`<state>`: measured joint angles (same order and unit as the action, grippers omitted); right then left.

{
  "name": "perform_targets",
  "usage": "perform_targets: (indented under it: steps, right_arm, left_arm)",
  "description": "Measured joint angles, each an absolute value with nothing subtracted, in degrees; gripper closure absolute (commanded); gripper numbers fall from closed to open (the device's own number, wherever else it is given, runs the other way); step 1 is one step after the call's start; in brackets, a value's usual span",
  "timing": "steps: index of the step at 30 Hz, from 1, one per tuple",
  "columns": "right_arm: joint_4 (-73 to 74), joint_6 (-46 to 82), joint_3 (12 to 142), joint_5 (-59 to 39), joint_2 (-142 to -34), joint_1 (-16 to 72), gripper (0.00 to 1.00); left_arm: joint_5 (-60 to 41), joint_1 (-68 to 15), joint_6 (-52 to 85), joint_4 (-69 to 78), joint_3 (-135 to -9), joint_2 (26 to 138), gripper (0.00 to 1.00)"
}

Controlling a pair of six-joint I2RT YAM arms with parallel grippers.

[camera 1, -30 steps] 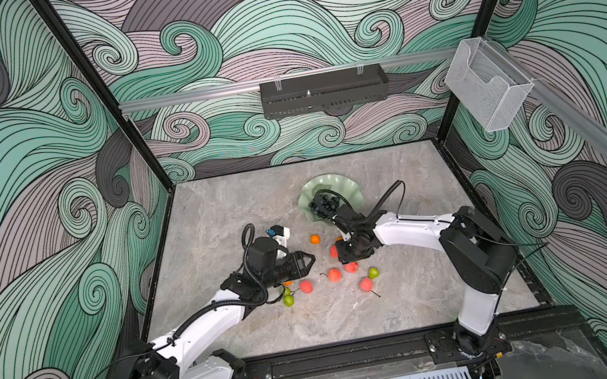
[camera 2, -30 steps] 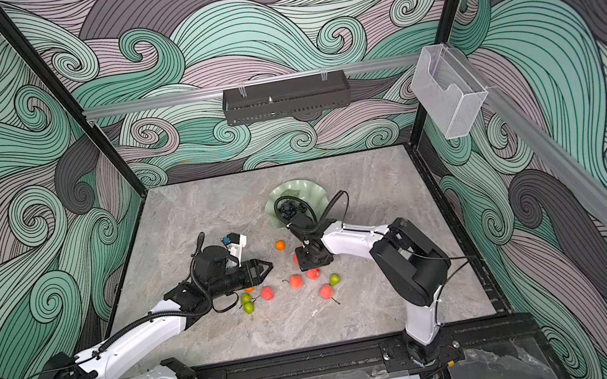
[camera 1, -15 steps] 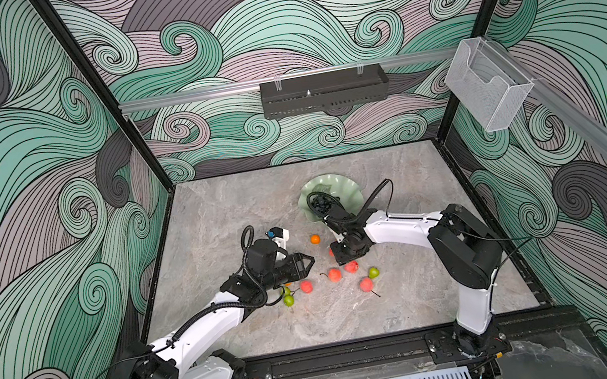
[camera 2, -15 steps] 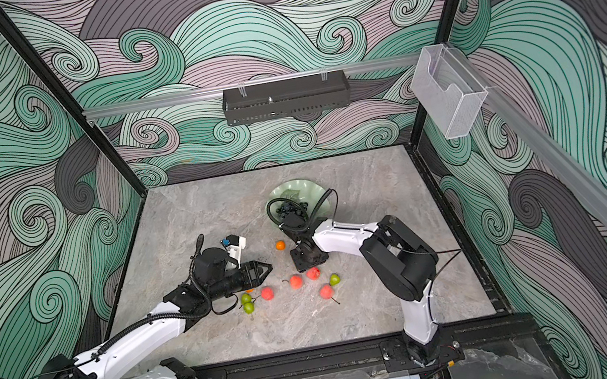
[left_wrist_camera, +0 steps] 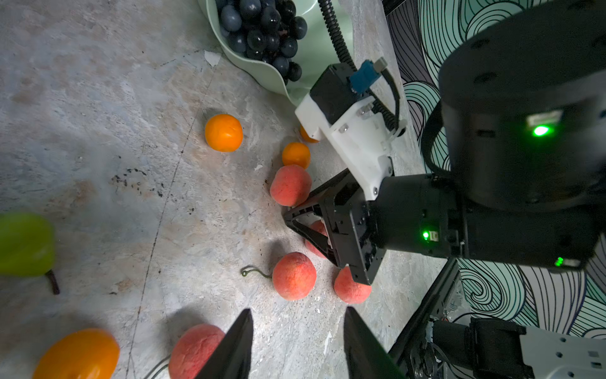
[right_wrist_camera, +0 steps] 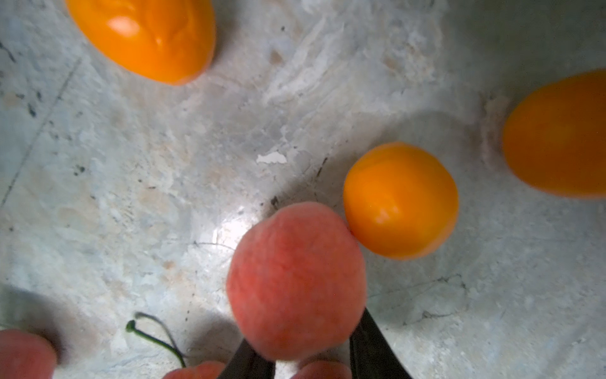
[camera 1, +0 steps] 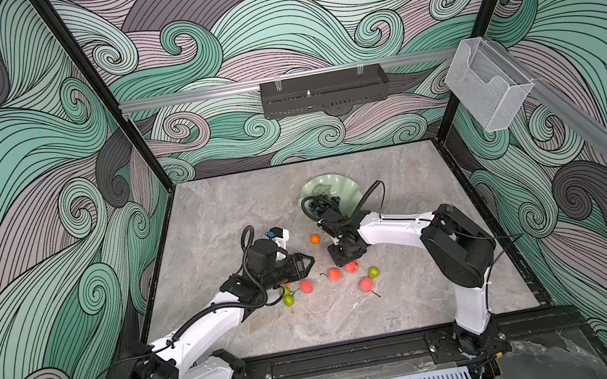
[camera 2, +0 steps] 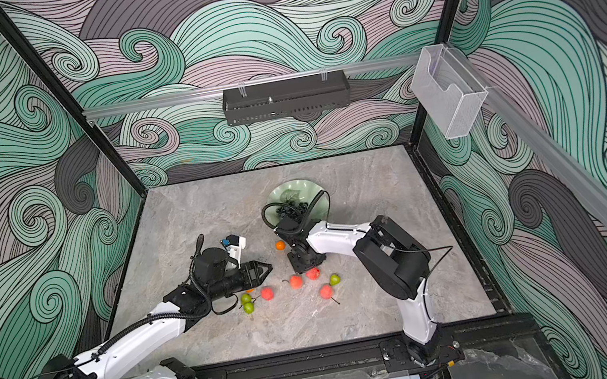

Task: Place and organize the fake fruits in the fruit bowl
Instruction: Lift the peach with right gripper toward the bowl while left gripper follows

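My right gripper points down at the table and is closing on a pinkish-red peach, which touches an orange. In both top views this gripper covers that peach. My left gripper hovers open and empty, with another peach just beside one finger. More peaches, pears and oranges lie loose between the arms. The mint-green fruit bowl behind them holds the dark grape bunch.
The right arm's black cable loops over the bowl's near rim. A black tray hangs on the back rail and a white mesh holder on the right wall. Patterned walls close in the stone table on three sides.
The right gripper's jaws have closed in on the peach while staying low over the fruit cluster. The left arm and its open gripper have held still.
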<state>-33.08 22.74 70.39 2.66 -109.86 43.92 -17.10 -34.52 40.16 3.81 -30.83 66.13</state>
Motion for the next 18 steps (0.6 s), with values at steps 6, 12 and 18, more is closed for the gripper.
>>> perform_targets:
  steps: [6,12,18]
  right_arm:
    - [-33.5,22.6,70.4,3.2,-109.9,44.1,0.81]
    - [-33.7,22.6,70.7,3.2,-110.0,44.1,0.92]
    - [-34.1,22.8,71.0,3.3,-110.2,44.1,0.99]
  left_arm:
    - [-17.0,-34.5,40.3,3.8,-30.8,66.1,0.52]
    - [-17.0,-34.5,40.3,3.6,-30.8,66.1,0.52]
    - [-17.0,-34.5,39.9,3.2,-31.0,66.3,0.52]
